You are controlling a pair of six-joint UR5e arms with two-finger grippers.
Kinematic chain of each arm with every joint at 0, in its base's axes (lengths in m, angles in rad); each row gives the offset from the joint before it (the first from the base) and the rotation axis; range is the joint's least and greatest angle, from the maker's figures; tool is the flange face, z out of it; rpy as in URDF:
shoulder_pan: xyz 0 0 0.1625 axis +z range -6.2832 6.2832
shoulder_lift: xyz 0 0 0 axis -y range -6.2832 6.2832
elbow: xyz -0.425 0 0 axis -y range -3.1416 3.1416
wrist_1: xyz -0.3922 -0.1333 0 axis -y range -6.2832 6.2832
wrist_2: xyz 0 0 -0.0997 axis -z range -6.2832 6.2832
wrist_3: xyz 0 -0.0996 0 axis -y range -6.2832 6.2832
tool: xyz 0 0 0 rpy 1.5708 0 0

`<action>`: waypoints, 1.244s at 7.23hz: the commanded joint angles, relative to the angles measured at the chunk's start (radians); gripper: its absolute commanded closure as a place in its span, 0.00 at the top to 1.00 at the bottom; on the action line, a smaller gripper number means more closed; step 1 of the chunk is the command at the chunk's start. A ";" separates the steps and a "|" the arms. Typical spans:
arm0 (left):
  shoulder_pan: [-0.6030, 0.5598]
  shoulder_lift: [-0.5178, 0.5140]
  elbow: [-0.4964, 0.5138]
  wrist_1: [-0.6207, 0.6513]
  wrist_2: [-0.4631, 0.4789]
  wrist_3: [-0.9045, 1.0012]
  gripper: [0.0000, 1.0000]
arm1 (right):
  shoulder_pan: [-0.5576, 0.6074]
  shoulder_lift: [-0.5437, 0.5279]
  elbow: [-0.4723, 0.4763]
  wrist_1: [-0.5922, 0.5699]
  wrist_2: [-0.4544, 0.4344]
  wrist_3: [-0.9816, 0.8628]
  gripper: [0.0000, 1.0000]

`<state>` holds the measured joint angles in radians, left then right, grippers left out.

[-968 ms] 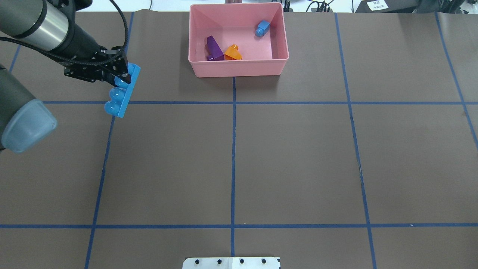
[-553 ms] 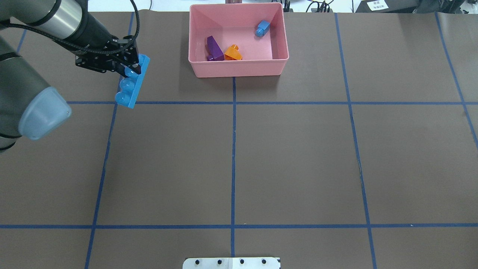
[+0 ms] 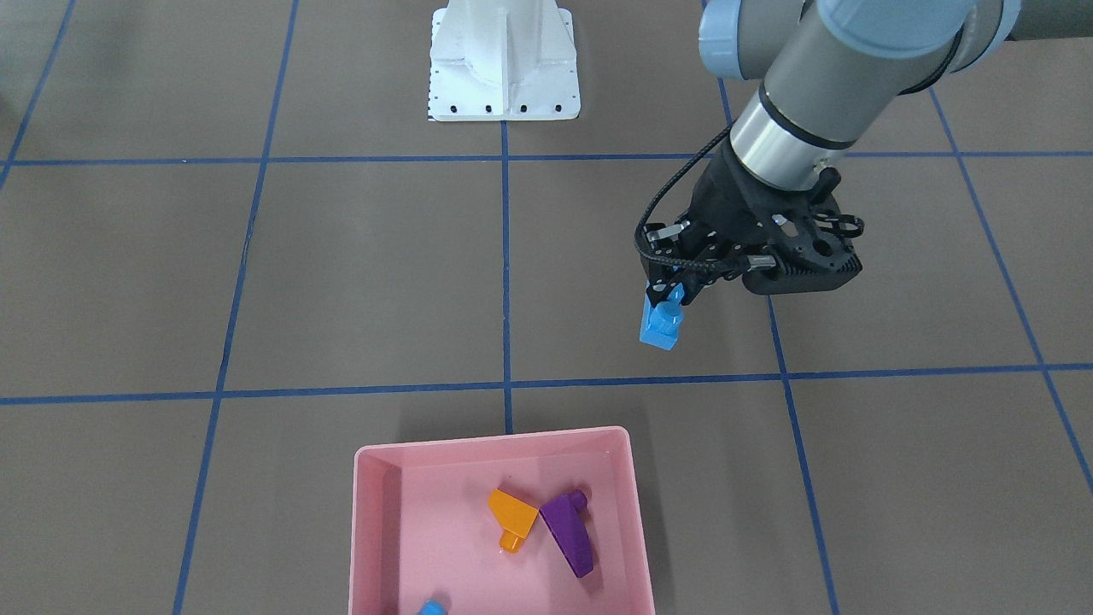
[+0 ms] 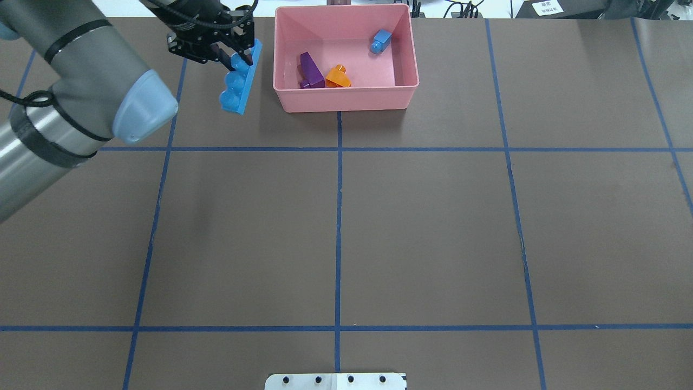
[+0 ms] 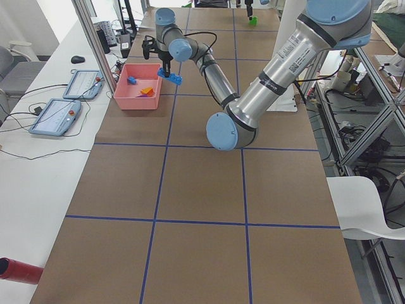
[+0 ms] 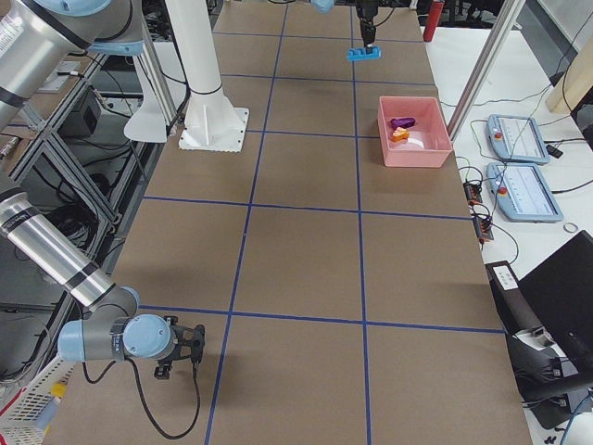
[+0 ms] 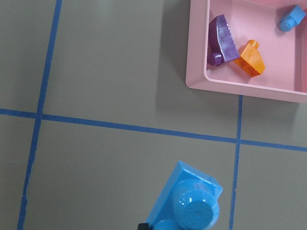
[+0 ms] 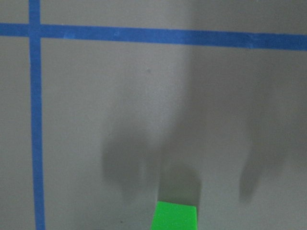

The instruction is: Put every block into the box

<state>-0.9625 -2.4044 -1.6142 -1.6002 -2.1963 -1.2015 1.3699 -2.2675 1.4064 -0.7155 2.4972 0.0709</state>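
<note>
My left gripper (image 4: 234, 54) is shut on the long blue four-stud brick (image 4: 241, 81) and holds it in the air just left of the pink box (image 4: 346, 101). The brick also shows in the front view (image 3: 662, 325) and the left wrist view (image 7: 189, 203). In the box lie the purple brick (image 4: 311, 69), the orange brick (image 4: 338, 77) and the small blue brick (image 4: 381, 40). The green brick (image 8: 175, 216) lies on the table under my right wrist camera. My right gripper (image 6: 193, 345) shows only in the side views; it is open.
The white robot base (image 4: 335, 381) stands at the table's near edge. Blue tape lines cross the brown table. Two teach pendants (image 6: 519, 139) lie on the side bench beyond the box. A red cylinder (image 5: 19, 269) lies at the table's left end.
My left gripper has carried the long blue brick to the right and farther away, from the left tape line to just beside the box's left wall.
</note>
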 commanded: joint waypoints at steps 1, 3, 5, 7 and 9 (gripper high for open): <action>0.004 -0.152 0.283 -0.187 0.052 -0.074 0.00 | 0.000 0.002 -0.004 -0.004 0.002 0.048 0.32; 0.007 -0.237 0.452 -0.286 0.067 -0.102 0.00 | 0.000 0.011 -0.004 -0.004 0.002 0.052 0.00; 0.016 -0.326 0.537 -0.285 0.130 -0.151 0.00 | 0.000 0.003 0.003 0.001 0.011 0.049 0.00; 0.039 -0.385 0.630 -0.364 0.166 -0.237 0.00 | -0.026 -0.006 0.055 -0.002 0.095 0.055 0.00; 0.108 -0.401 0.750 -0.516 0.341 -0.254 0.00 | -0.031 0.003 0.063 -0.009 0.170 0.056 0.00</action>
<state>-0.8900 -2.7939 -0.9372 -2.0259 -1.9386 -1.4395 1.3422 -2.2695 1.4619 -0.7211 2.6259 0.1262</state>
